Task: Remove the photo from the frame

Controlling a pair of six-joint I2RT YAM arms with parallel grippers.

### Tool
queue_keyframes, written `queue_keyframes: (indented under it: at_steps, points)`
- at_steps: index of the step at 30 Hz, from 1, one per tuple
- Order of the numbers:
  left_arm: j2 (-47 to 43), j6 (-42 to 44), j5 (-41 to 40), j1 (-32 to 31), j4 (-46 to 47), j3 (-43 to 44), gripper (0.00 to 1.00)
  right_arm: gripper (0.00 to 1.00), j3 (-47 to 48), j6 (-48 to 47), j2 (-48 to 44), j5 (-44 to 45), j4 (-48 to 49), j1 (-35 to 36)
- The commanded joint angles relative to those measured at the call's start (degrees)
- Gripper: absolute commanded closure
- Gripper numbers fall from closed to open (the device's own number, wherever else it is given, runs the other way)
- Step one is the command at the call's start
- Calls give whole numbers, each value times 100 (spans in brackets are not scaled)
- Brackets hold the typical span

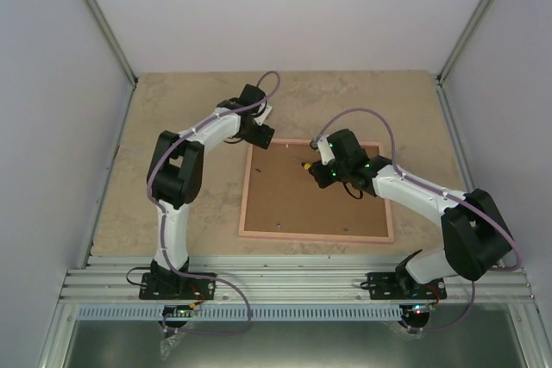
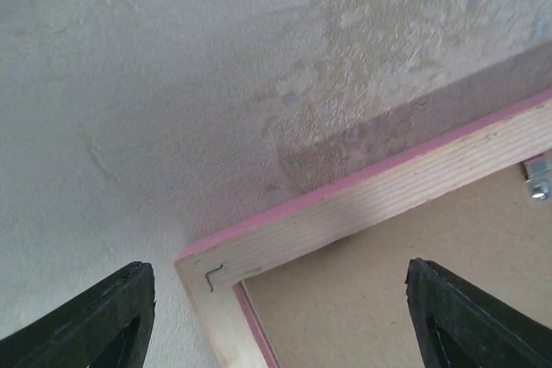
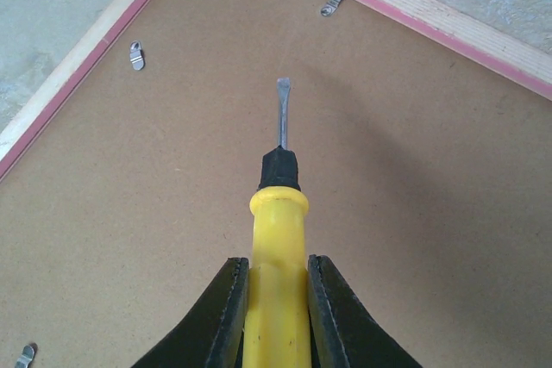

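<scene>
The frame lies face down on the table, tan wood rails with pink edges around a brown backing board. The photo is hidden under the board. My right gripper is shut on a yellow-handled flat screwdriver; its blade tip points toward the frame's far corner above the board. My left gripper is open, its fingertips straddling the frame's far left corner from above. The frame's rail shows in the right wrist view too.
Small metal retaining clips sit along the board's edges: two near the far corner, one at lower left, one in the left wrist view. A white bracket sits on the left gripper. The table's walls stand close on three sides.
</scene>
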Motion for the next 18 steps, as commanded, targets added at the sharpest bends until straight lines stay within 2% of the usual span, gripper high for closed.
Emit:
queue_keyframes:
  at_steps: [1,13,18]
  points:
    - [196,598,85,4,63,180,18,100,-32,-99,-117,34,20,-45]
    - [827,998,238,-27,-82,900,17,100,5,-136,-153,18,-96,-94]
    - [921,1191,483,-66,-191,940,18,100,-37,-110,-275,58,-152,-98]
